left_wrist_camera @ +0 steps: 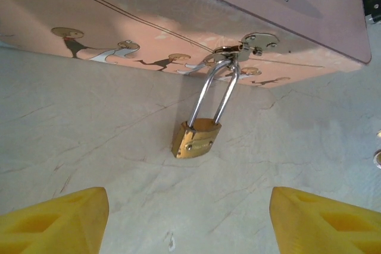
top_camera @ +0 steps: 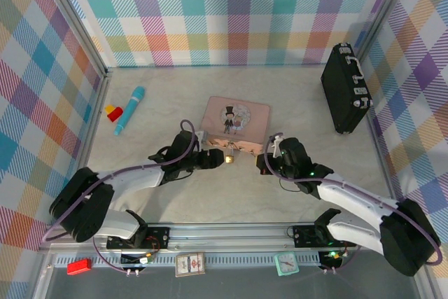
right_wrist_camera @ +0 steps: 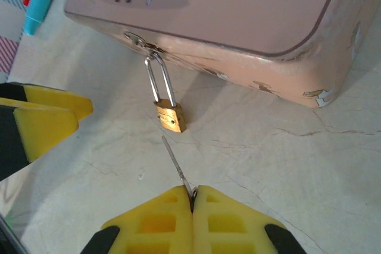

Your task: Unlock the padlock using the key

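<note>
Now the right gripper (right_wrist_camera: 191, 193) pinches the key (right_wrist_camera: 175, 160), its tip just below the padlock (right_wrist_camera: 169, 117) at mid-frame. The left gripper (left_wrist_camera: 189, 212) is wide and empty. Next, I think the key must go in straight.

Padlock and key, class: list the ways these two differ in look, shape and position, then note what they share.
The padlock has a chunky brass body; the key is a thin silvery sliver. The padlock hangs by its shackle from the pink tin's hasp, body on the table; the key is pinched in the right tool, tip aimed at the padlock. Both are small and metal.
</note>
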